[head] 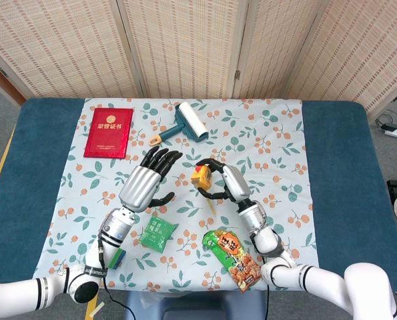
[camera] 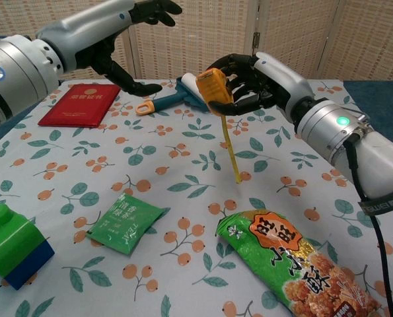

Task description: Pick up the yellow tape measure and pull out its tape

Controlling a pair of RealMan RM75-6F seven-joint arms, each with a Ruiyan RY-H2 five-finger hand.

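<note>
My right hand point(head: 226, 181) grips the yellow tape measure point(head: 200, 176) above the middle of the floral cloth. In the chest view the same hand point(camera: 259, 79) holds the case point(camera: 213, 84) up off the table. A yellow strip of tape point(camera: 232, 153) hangs out of the case, and its tip ends just above the cloth. The tape point(head: 211, 201) also shows as a thin line in the head view. My left hand point(head: 147, 179) hovers to the left of the case with its fingers spread and nothing in it; in the chest view it point(camera: 120, 30) is raised at the upper left.
A red booklet point(head: 109, 131) lies at the back left, and a teal lint roller point(head: 185, 124) lies behind the hands. A green sachet point(head: 157, 234), an orange-green snack bag point(head: 234, 259) and a green and blue block point(camera: 12, 245) lie near the front edge.
</note>
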